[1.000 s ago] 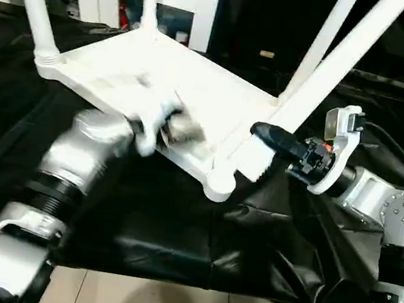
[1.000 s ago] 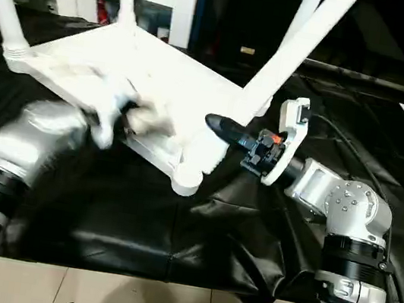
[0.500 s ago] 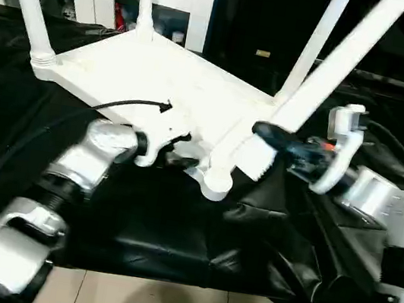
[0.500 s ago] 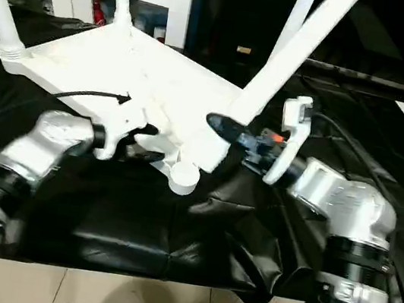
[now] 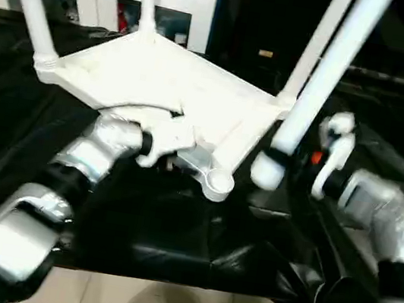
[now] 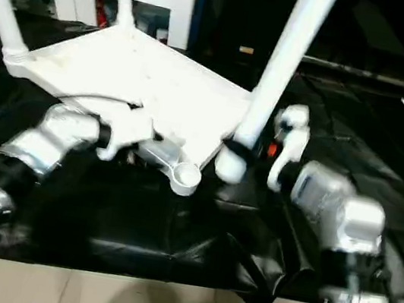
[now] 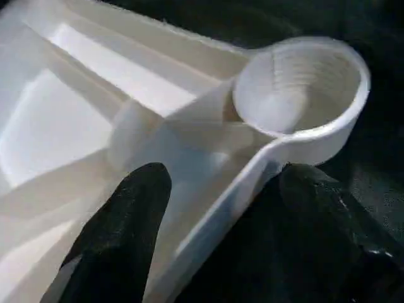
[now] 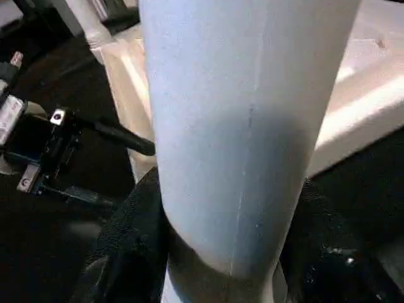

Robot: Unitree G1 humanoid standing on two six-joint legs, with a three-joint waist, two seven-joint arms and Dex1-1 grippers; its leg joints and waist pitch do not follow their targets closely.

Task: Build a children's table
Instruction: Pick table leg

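A white table top lies upside down on a black-draped surface, three legs already standing in its corners. The left gripper straddles the rim beside the empty near-corner socket. The right gripper clamps the fourth leg, just beside that socket.

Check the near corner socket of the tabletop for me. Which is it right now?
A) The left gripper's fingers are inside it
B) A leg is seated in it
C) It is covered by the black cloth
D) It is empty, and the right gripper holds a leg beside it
D: the near corner socket gapes open and empty, while the right gripper is shut on the fourth leg, whose lower end hangs just beside the socket.
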